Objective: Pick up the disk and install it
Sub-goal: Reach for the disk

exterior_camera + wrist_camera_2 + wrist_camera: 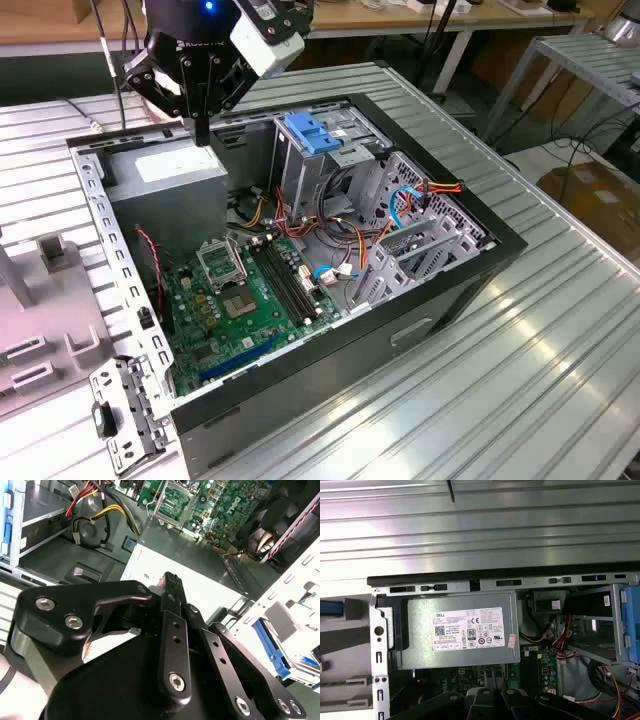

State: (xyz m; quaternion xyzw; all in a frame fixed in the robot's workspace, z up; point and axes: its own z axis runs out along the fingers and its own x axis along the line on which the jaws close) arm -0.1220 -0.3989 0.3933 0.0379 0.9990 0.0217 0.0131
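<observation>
**A:** Where's the claw (203, 128)?

**B:** It hangs over the power supply (170, 170), in a corner of the computer case (300, 370). Its jaws are pressed together with nothing between them.

**A:** And the disk (330, 607)?

**B:** Outside the case, as far as I can tell. I take it to be the thin blue-edged slab in the grey rack (350, 645) on the table (480, 400). That's just past the case wall the power supply sits against. In the first wrist view I see it edge-on.

**A:** Not the blue piece inside the case, on the drive cage (290, 170)?

**B:** No, that's a latch (310, 133). It's broader and has a raised tab.

**A:** How will the disk handle?

**B:** Stiff and fairly light, I'd guess. A drive dislikes knocks, though, and the plastic frame looks smooth. I'd pinch it across the two long frame edges, near mid-length, so it hangs level and doesn't twist.
</observation>
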